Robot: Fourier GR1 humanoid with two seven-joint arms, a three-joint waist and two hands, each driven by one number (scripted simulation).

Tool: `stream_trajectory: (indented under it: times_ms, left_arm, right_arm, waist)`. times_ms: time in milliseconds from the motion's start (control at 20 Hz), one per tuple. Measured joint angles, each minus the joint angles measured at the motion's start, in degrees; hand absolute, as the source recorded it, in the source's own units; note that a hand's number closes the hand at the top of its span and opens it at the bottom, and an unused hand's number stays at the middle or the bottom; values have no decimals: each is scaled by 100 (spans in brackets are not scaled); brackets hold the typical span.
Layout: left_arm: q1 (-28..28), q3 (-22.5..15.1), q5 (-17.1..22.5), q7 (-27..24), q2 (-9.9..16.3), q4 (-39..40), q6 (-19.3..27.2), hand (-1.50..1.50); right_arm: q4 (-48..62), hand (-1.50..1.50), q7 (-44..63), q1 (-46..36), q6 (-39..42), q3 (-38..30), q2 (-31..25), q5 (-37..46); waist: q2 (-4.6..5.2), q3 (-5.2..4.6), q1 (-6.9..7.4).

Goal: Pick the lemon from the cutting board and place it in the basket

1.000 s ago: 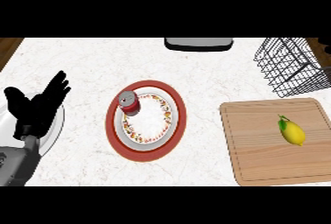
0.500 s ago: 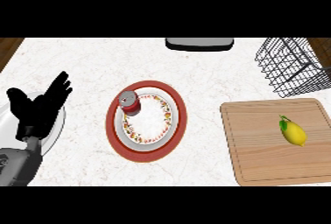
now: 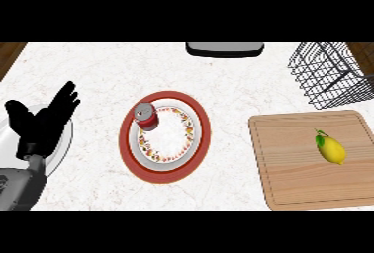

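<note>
The left hand (image 3: 42,123) shows at the view's left edge, above its grey forearm (image 3: 21,185), with its fingers straight and spread apart, pointing up and away; it holds nothing. It overlaps a pale round plate (image 3: 64,141) lying under it on the white marbled counter (image 3: 241,84). The right hand is not in the picture.

Just to the right of the hand lies a red plate (image 3: 165,170) with a smaller white plate (image 3: 171,138) on it, the white one's rim patterned in red and yellow. A small red can (image 3: 146,115) with a grey top stands on the upper left part of that white plate, on the side nearer the hand (no writing on it can be read).

Well apart from the hand, across both plates to the far right, is the wooden cutting board (image 3: 292,163). The lemon (image 3: 332,149) lies on its right part, with a green leaf at its upper end, touching nothing but the board.

Up and to the right of the board, farthest from the hand, stands the black wire basket (image 3: 330,74); nothing can be seen in it. A dark grey object (image 3: 223,49) sits at the counter's far edge, cut off by the view's top.
</note>
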Motion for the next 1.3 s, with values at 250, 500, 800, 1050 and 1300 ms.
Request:
stream_trajectory:
  times_ms: [250, 500, 800, 1050, 1300]
  left_arm:
    - [-61, 69, -60, -78, -65, 173, -22, 0]
    - [-144, 70, -115, 16, -129, 154, -37, 0]
    - [-23, 172, -165, -87, -117, 159, -170, 0]
    - [-67, 235, -284, 6, -201, 97, -147, 0]
    - [-47, 355, -328, 109, -224, 25, -248, 0]
  right_arm:
    - [319, -150, -581, 275, -634, 332, 303, 241]
    - [803, -150, -909, 277, -1085, 690, 902, 479]
    - [1351, -150, -1045, 164, -1305, 1015, 1593, 653]
    - [1782, -150, -1066, -58, -1440, 1296, 1954, 1257]
    - [2415, -150, -1269, -276, -1664, 1457, 2250, 1878]
  waist:
    - [-7, -3, -30]
    - [-7, -4, 4]
    - [-18, -7, 2]
    - [-28, -10, -24]
    - [-33, -10, -37]
